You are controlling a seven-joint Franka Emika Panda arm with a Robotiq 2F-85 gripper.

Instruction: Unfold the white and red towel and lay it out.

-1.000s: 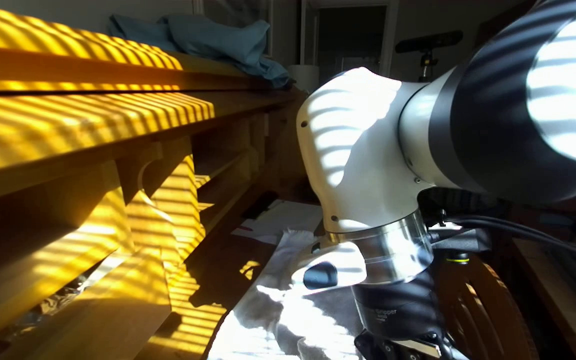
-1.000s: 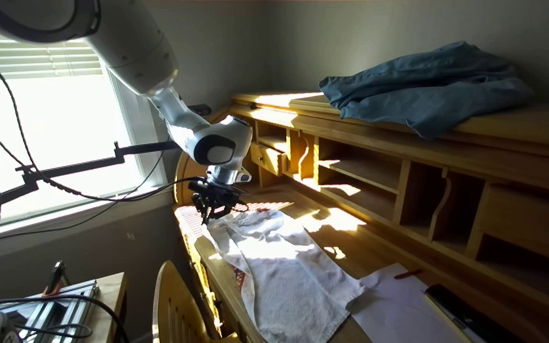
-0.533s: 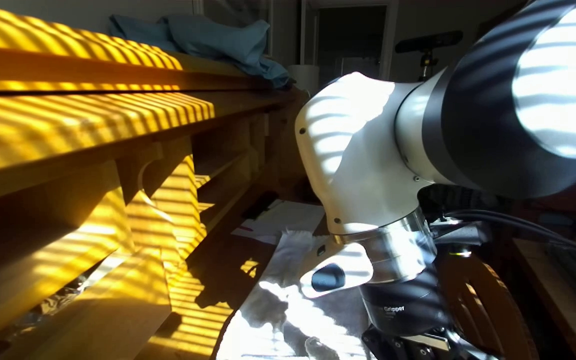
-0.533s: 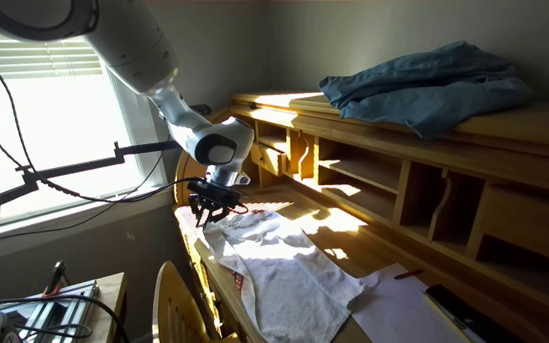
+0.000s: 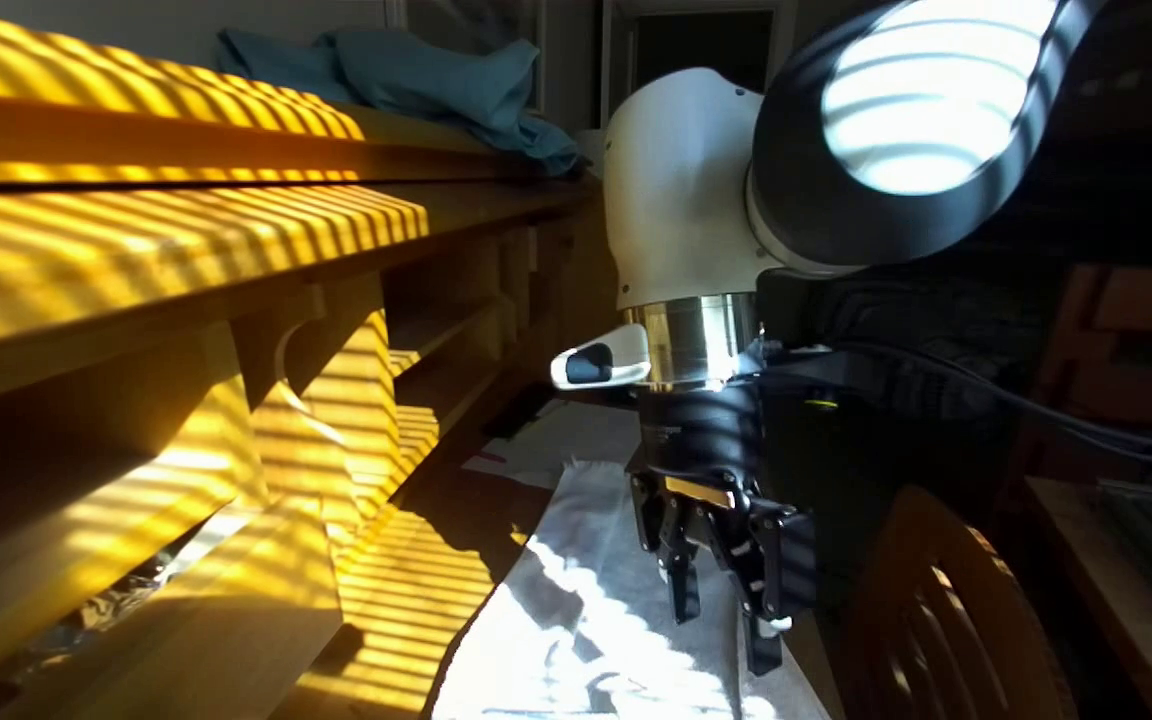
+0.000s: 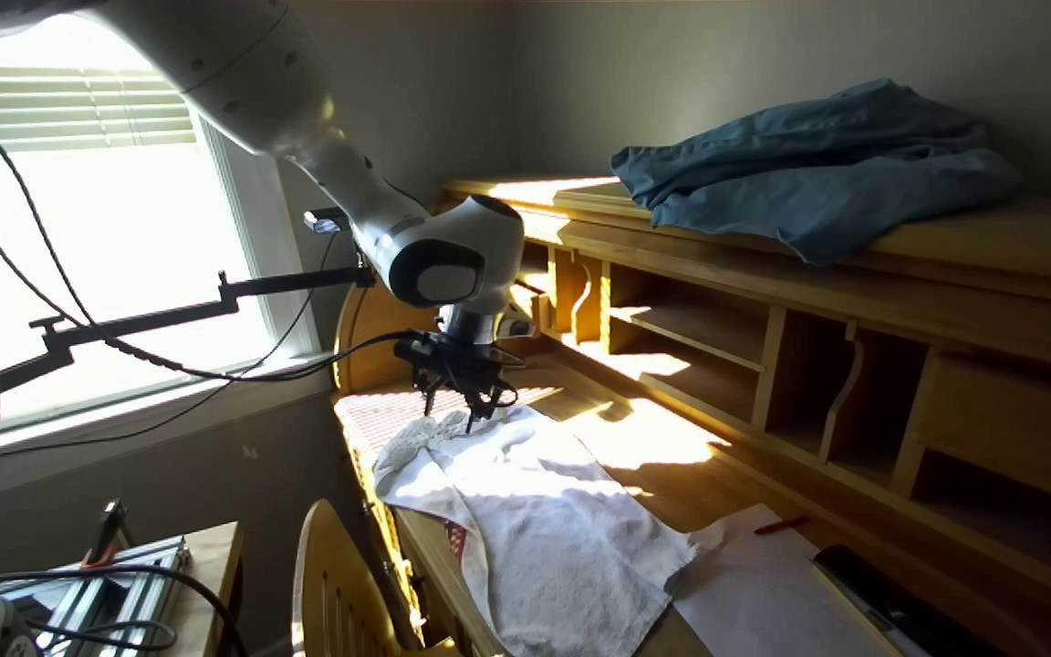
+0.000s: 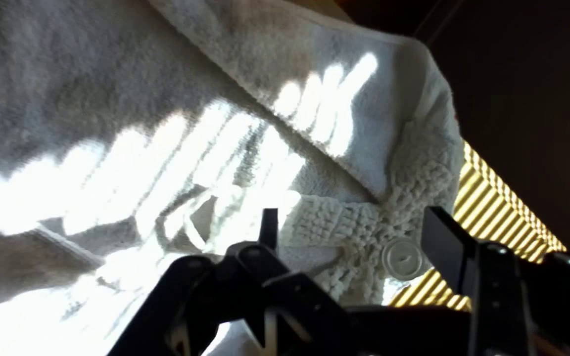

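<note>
My gripper (image 7: 349, 223) stands spread, holding nothing, over the button (image 7: 403, 258) and crocheted end of the towel (image 7: 191, 64). I should pinch only the top layer, then draw it slowly. Beyond, the towel runs along the desk (image 6: 701, 500) to the paper (image 6: 767, 593).

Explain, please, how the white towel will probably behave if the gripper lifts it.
The towel will likely droop, since it lies in loose folds. Its knitted-looking end may bend less easily, because it looks thick. The towel looks fuzzy, so slipping seems unlikely.
</note>
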